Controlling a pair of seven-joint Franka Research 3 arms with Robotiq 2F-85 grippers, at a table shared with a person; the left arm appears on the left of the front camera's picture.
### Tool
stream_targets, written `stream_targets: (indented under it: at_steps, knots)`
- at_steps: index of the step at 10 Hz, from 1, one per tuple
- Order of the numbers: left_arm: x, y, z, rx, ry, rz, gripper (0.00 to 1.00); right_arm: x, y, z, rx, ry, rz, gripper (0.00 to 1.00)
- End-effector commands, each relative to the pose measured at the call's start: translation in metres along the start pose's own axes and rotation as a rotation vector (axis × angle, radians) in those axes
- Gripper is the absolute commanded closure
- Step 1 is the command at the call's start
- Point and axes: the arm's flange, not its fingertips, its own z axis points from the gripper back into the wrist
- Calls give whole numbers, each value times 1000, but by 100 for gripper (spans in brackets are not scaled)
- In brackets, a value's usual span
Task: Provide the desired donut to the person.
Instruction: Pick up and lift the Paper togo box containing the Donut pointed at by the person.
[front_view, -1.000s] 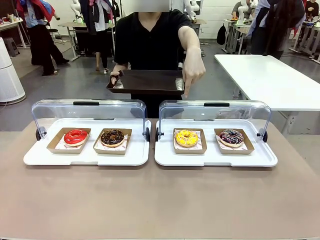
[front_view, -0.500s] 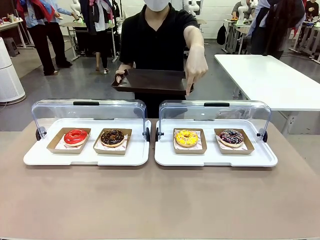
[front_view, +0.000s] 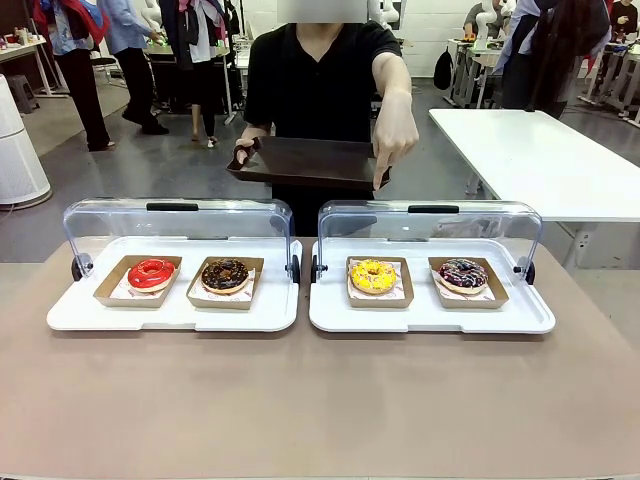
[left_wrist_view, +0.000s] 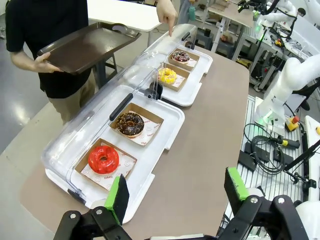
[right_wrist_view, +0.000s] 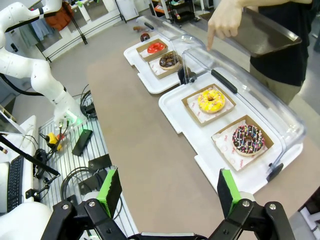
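Observation:
The person stands at the far side in a black T-shirt, holding a dark tray in one hand. The other hand points a finger down over the yellow donut in the right white tray; the hand hangs above the clear lid. Beside it lies a dark sprinkled donut. A red donut and a chocolate donut lie in the left white tray. My left gripper and right gripper are open, held high, apart from the donuts.
Each donut sits in a brown cardboard holder. Both trays have clear lids swung open at the back. The brown tabletop in front of the trays is bare. A white table stands at the far right, and other people walk behind.
The person and the dark tray have shifted slightly to the right. The pointing hand stays over the yellow donut. Neither gripper's state changed.

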Motion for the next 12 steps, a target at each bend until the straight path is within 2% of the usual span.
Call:
stream_targets:
  at_steps: [1,3,5,9,12]
  knots:
    - [-2,-1,1,-2,14,-3,0,36,17,-24,-10,98,52,0]
    - [-2,-1,1,-2,14,-3,0,83,37,-77,-11,253,112,0]
    - [-2,-1,1,-2,14,-3,0,108,55,-140,-47,359,173,0]
    - [-2,-1,1,-2,14,-3,0,115,92,-244,-70,576,304,0]
    - [-2,-1,1,-2,14,-3,0,108,106,-272,-60,621,330,0]
